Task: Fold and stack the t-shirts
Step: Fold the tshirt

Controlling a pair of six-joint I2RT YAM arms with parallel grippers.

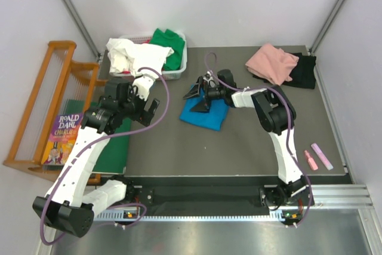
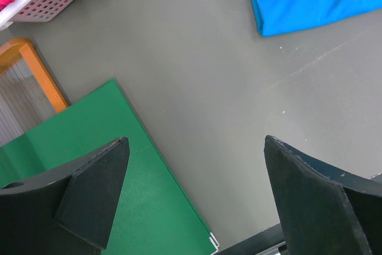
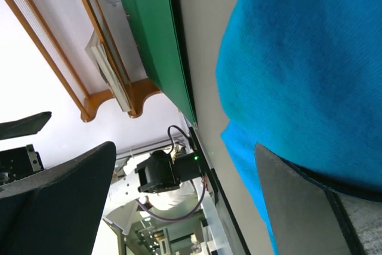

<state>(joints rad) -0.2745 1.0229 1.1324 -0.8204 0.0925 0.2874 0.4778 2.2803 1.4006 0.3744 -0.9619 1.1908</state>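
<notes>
Two arms: both sets of jaws spread wide, nothing grasped.
board [image 1: 113, 147]: flat, below and left of the left jaws; stiff, not one of the tees.
left gripper [image 2: 196, 141]: released, hovering over bare table [image 1: 239, 147], well apart from any cloth; I judge it idle while the other arm works.
basket [image 1: 179, 73]: beyond the left jaws; white tee [image 1: 128, 52] and green tee [image 1: 168, 41] are heaped in it unfolded, a supply yet to do.
blue tee [image 1: 209, 116]: folded into a rectangle on the table, directly under the right jaws.
right gripper [image 1: 197, 98]: low over the tee's left edge, one finger at the cloth, none pinched between; seemingly placed to take an edge.
pink tee [image 1: 271, 63]: far right of the right jaws, crumpled, lying partly on the black tee [image 1: 304, 70].
</notes>
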